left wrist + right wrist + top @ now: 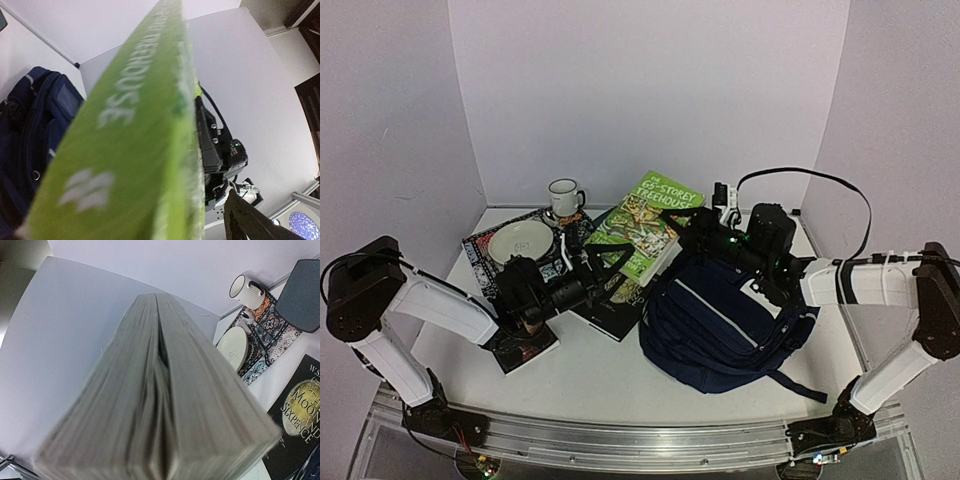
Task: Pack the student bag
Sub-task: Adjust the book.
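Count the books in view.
3. The green Treehouse book is tilted up at centre, beside the student bag. A black book lies flat just in front of it, and a dark book lies front left. Others may be hidden.

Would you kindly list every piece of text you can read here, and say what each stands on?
"65-STOREY TREEHOUSE": cover of the green book; the small word above it is too small to read.
"MOON AND SIXPENCE": cover of the black book; "W.S" above it is cut off by the frame edge.
Mark on the plate: too small to read.
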You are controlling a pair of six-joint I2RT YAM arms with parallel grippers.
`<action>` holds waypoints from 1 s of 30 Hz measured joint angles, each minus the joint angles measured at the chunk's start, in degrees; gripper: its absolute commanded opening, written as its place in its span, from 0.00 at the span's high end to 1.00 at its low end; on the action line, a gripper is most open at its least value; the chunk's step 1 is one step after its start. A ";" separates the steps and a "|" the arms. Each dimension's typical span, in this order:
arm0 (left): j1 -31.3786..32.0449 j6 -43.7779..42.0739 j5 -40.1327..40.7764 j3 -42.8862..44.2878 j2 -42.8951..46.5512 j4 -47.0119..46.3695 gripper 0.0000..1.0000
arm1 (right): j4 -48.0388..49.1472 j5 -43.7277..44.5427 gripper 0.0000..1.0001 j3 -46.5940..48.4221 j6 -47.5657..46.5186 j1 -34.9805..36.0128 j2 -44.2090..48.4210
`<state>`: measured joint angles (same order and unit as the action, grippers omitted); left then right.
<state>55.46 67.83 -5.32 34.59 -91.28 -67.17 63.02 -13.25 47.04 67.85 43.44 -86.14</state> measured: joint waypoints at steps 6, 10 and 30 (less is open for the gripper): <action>0.00 0.22 0.58 1.79 -1.19 -3.37 0.52 | 1.64 0.02 1.00 -1.11 0.92 0.00 -0.19; 0.00 1.04 1.11 1.73 -1.83 -3.85 0.80 | 3.08 0.05 0.94 -2.20 0.99 0.00 -0.19; -4.04 0.90 2.44 -8.28 1.10 -1.82 1.00 | -27.95 2.34 0.22 -2.43 -29.25 0.46 9.63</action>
<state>51.42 68.73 -2.88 26.31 -90.18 -68.99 35.07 -10.91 44.61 38.60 43.90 -76.51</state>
